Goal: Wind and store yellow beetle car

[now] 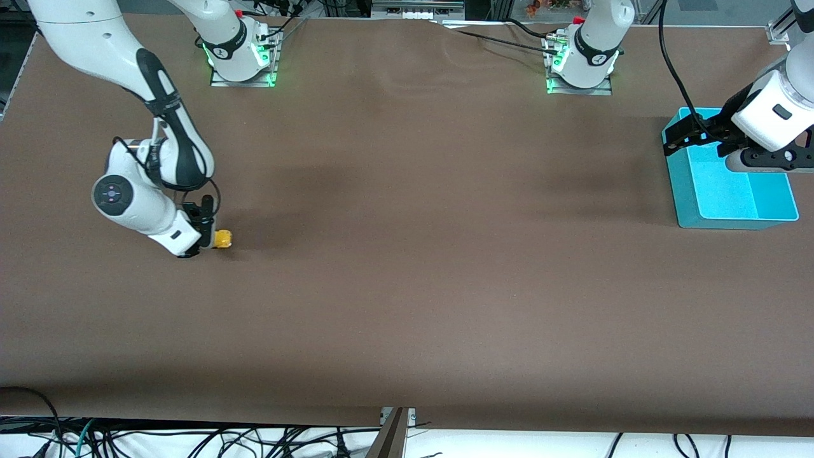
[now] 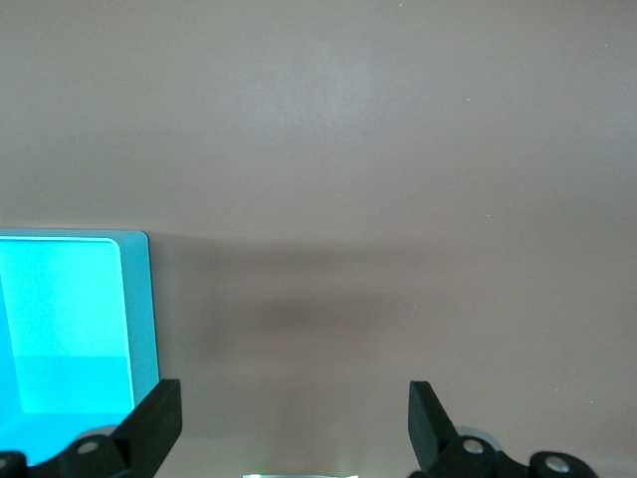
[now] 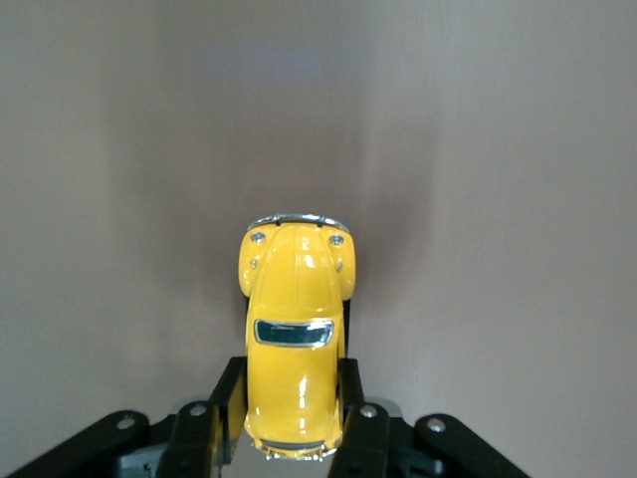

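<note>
The car (image 3: 295, 339) is glossy yellow and rounded; the right wrist view shows its chrome bumper, headlights and dark window, where the front view (image 1: 222, 239) gives only a yellow speck. Its long axis runs straight out from the right gripper (image 1: 205, 236), nose pointing away. That gripper is clamped on its sides, low at the brown matte surface (image 1: 407, 286) — toward the right arm's end. The left gripper (image 2: 296, 423) hangs spread wide, empty, over a turquoise tray (image 1: 731, 210).

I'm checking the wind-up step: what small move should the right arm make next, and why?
Probably drag the small glossy yellow beetle car backward along the brown table to wind it. The right hand is shut on the car's sides low at the table, while the open left hand waits over the turquoise plastic bin.
</note>
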